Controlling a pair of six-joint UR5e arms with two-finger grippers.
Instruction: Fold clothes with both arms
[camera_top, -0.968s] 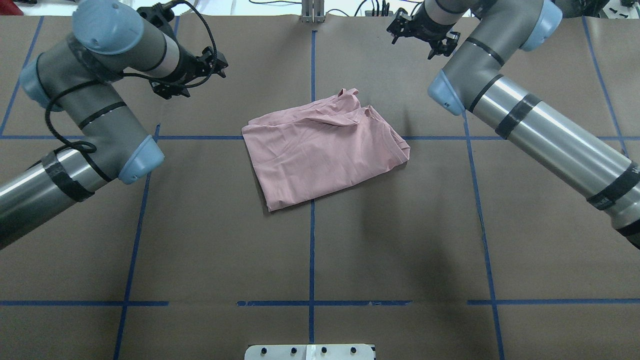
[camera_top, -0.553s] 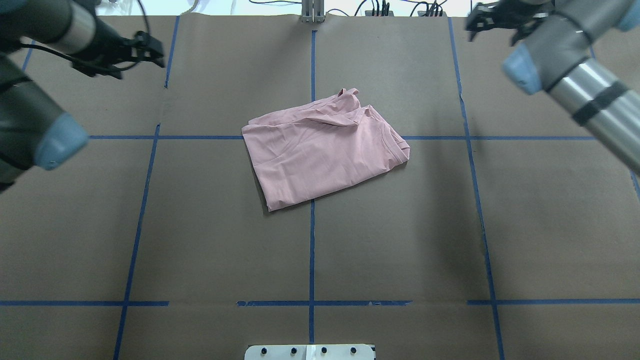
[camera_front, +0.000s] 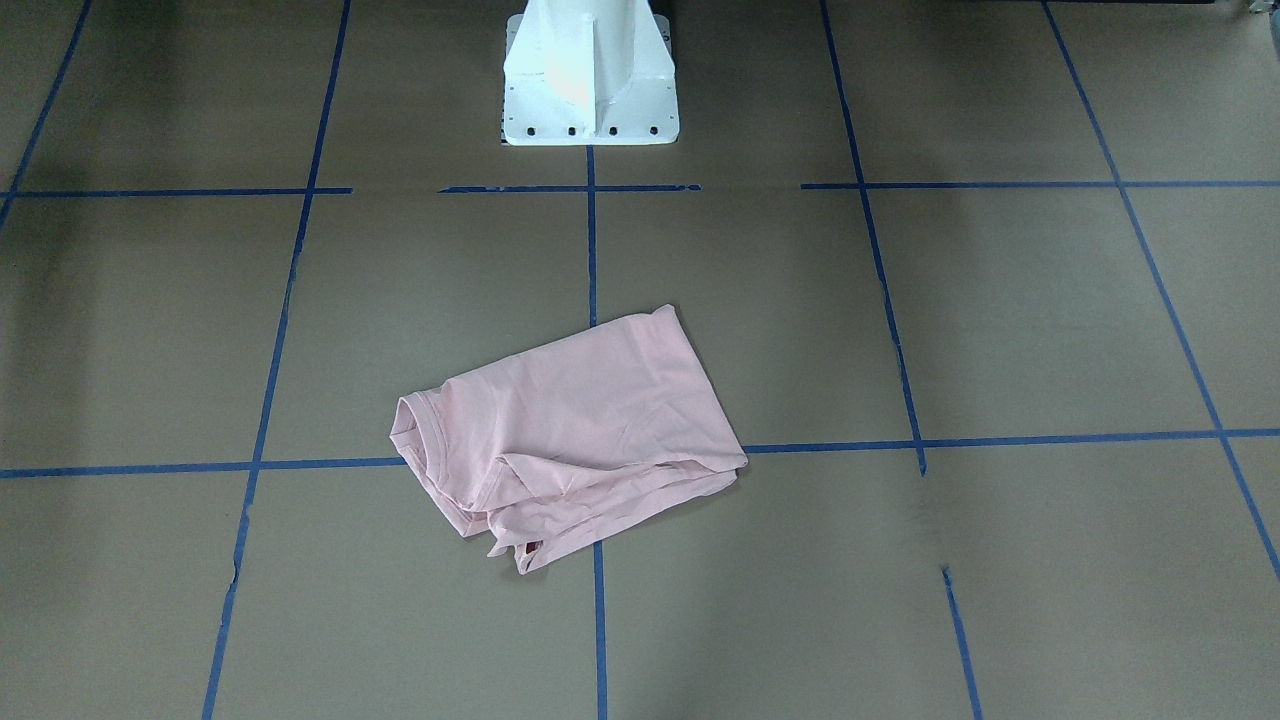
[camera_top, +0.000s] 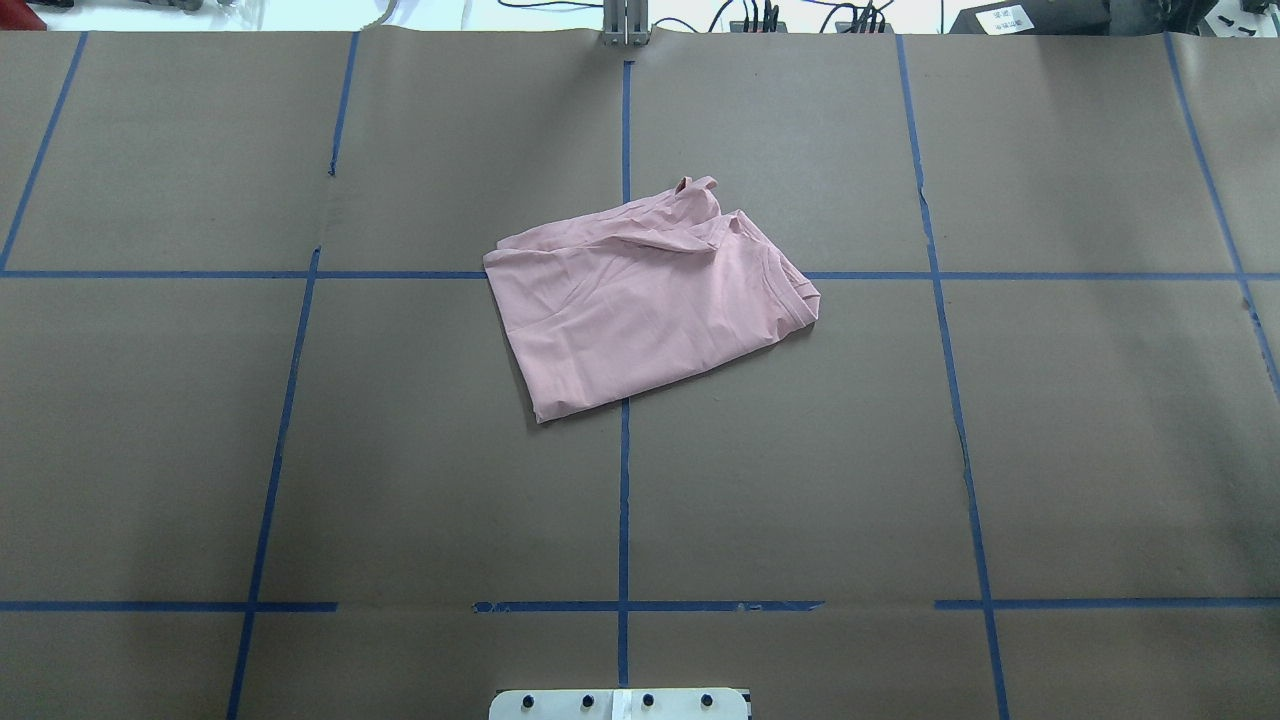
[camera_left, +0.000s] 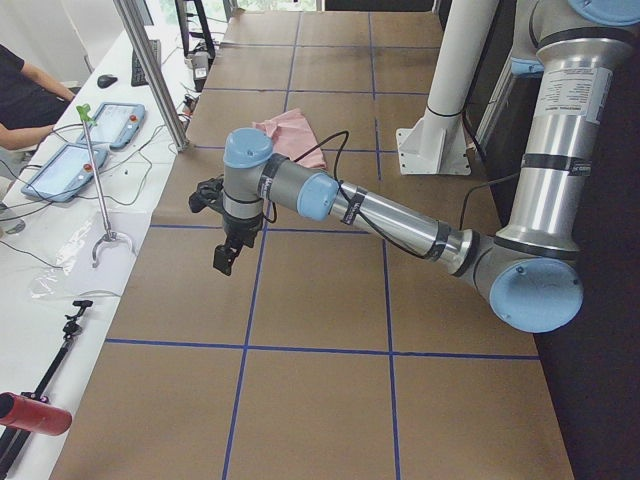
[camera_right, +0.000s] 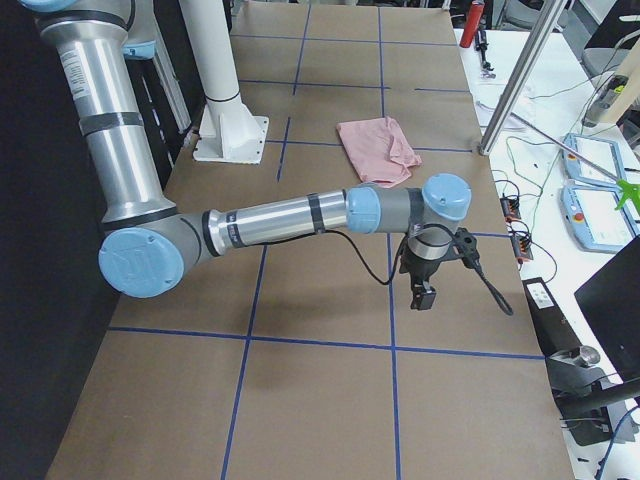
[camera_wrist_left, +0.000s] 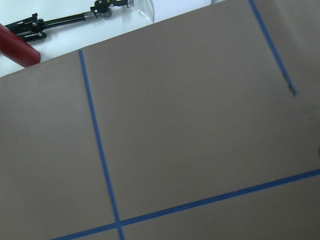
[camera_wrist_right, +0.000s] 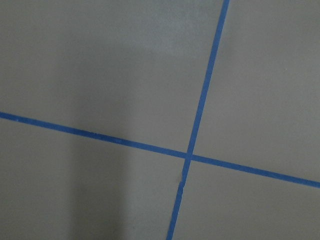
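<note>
My right arm (camera_right: 290, 215) was stretched across the table (camera_right: 320, 400), its gripper (camera_right: 424, 297) pointing down, open or closed I couldn't tell; the folded shirt (camera_right: 375, 150) lay well apart beyond.

**A robotics lab, by the look of my bench**

I work in a robotics lab. My table (camera_top: 1100, 450) is papered brown and gridded with blue tape (camera_top: 624, 500). My left arm (camera_left: 400, 215) and right arm (camera_right: 270, 218) reach out near a white pedestal (camera_front: 588, 80). Teach pendants (camera_left: 110, 122) lie on the white side bench (camera_left: 30, 340).
</note>
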